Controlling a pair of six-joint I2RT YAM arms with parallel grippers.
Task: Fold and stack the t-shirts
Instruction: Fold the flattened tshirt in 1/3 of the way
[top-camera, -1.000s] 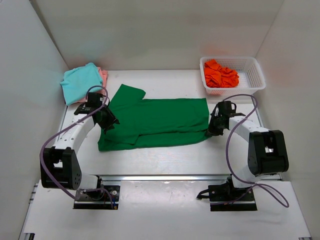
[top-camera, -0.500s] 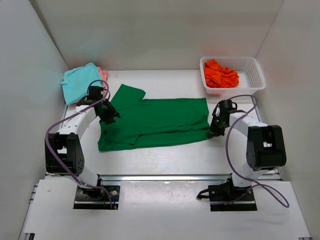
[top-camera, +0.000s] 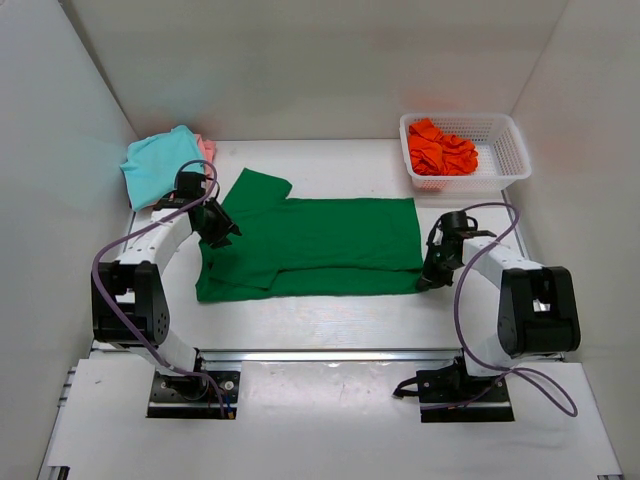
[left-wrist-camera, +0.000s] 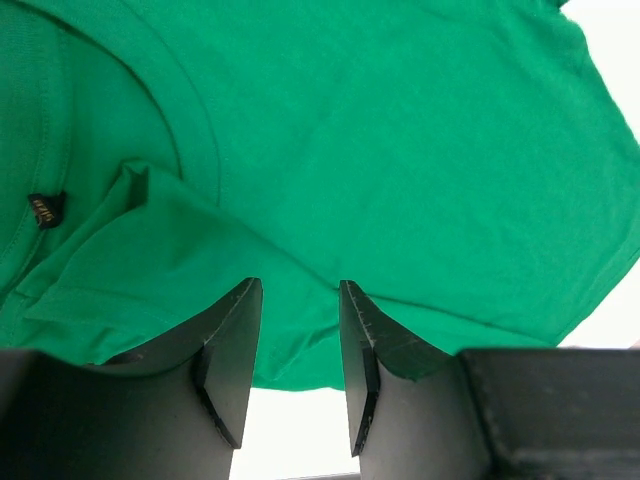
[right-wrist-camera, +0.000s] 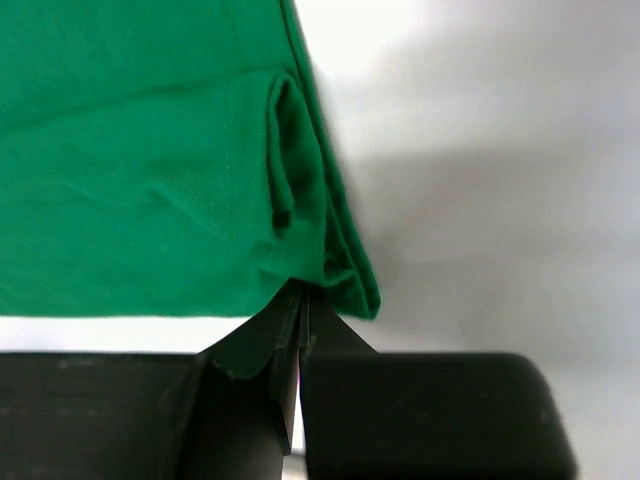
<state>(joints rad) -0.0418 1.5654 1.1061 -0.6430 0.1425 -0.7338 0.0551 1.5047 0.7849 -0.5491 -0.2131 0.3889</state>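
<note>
Right wrist: right hand (right-wrist-camera: 302, 300) pinches green t-shirt (right-wrist-camera: 150, 180) corner.

Bright, even light w/ soft grey shadow by right end effector (right-wrist-camera: 302, 305); wrist pics sharp.

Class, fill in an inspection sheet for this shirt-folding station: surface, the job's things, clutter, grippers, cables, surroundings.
Surface: white table, flat.
Job's things: green t-shirt partly folded mid-table; teal t-shirt lying on the pale pink t-shirt at the far left corner; orange t-shirt crumpled in the basket.
Clutter: white mesh basket at the far right corner; nothing else seen.
Grippers: left gripper open, over the green t-shirt's collar end; right gripper shut on its near right hem corner.
Cables: purple cables loop alongside each arm.
Surroundings: white walls on three sides.
</note>
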